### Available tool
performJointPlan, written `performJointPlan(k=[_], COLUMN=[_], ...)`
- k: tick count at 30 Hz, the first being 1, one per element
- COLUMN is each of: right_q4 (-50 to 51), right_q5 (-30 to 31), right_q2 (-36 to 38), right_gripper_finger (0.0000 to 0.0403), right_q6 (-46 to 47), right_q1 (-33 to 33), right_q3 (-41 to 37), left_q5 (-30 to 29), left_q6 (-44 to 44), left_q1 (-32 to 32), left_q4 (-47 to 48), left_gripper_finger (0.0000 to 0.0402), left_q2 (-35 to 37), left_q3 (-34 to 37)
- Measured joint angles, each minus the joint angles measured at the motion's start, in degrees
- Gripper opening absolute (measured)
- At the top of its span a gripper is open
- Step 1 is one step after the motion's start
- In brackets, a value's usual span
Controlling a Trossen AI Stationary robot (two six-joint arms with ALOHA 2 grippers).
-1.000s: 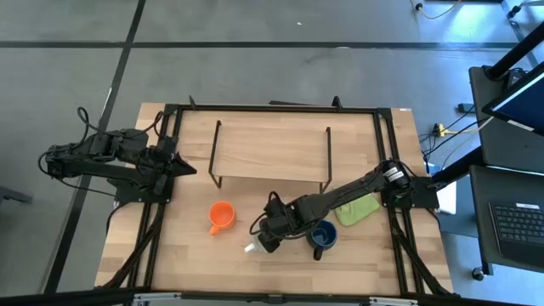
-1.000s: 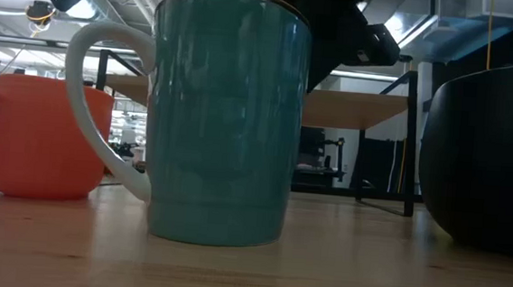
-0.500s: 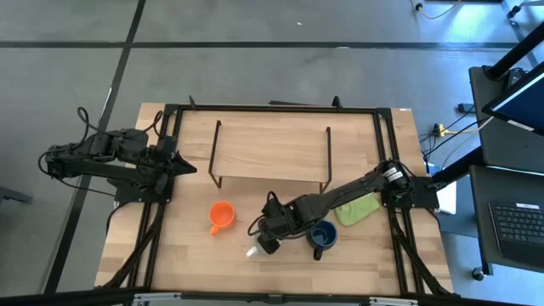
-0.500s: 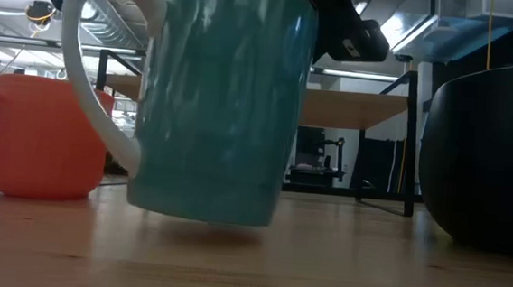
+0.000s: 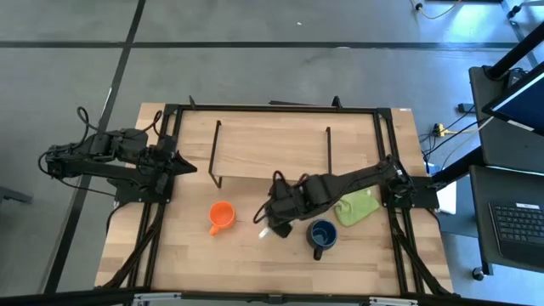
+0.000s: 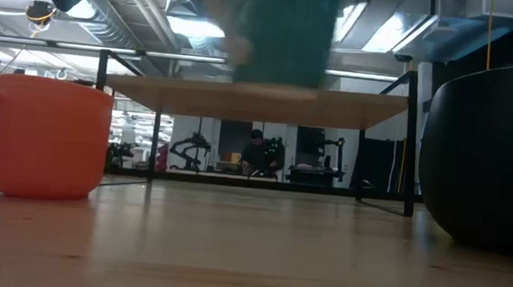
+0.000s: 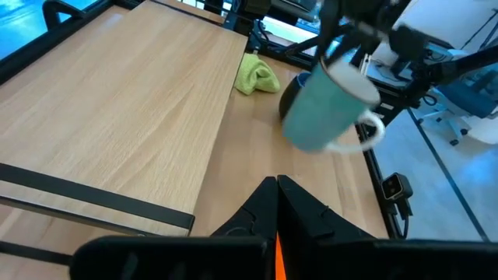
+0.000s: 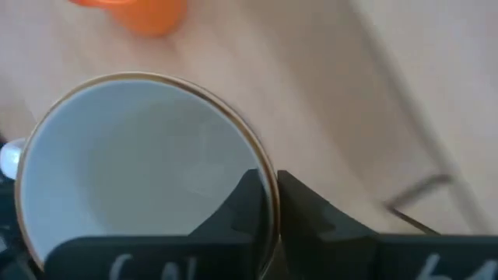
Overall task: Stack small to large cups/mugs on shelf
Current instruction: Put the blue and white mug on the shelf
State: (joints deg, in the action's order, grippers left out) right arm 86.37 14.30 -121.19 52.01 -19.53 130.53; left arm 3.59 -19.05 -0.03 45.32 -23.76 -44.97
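Note:
My right gripper is shut on a mug, teal outside with a white inside and handle, and holds it in the air over the table, near the front of the light-wood shelf. The low view shows only its blurred teal lower part. The small orange mug stands upright on the table to its left. The dark blue mug stands on the table to its right. My left gripper is shut and empty at the table's left side. My right gripper holds the teal mug by its rim, one finger inside the mug and one outside. The fingers come from above. The mug hangs tilted and clear of the table, its white handle on the side away from the shelf.
A lime-green cloth lies at the right, behind the blue mug. The shelf's black wire legs stand on the tabletop, whose black frame runs along its edges. Bare wood lies between the mugs and the near edge.
My right gripper has lifted the teal mug off the table and carried it up and toward the far edge, closer to the shelf. The mug has tipped from upright to tilted and risen almost out of the low view.

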Motion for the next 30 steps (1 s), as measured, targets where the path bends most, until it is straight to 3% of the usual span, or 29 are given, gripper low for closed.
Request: performJointPlan(k=[2,20,30], right_q4=[5.2,3.1,3.8], right_q5=[2.0,9.5,7.9], right_q2=[0.0,4.4,6.0], right_gripper_finger=[0.0034,0.0027,0.003], right_q6=[-0.1,-5.4,-5.9], right_q1=[0.3,12.4,19.5], right_q3=[2.8,4.3,4.1], left_q5=[-0.3,-1.4,-1.4], left_q6=[0.0,-0.5,0.0], left_q1=[0.0,0.0,0.0], left_q4=[0.0,0.0,0.0], left_gripper_finger=[0.0,0.0,0.0], left_q2=[0.0,0.0,0.0], left_q3=[0.0,0.0,0.0])
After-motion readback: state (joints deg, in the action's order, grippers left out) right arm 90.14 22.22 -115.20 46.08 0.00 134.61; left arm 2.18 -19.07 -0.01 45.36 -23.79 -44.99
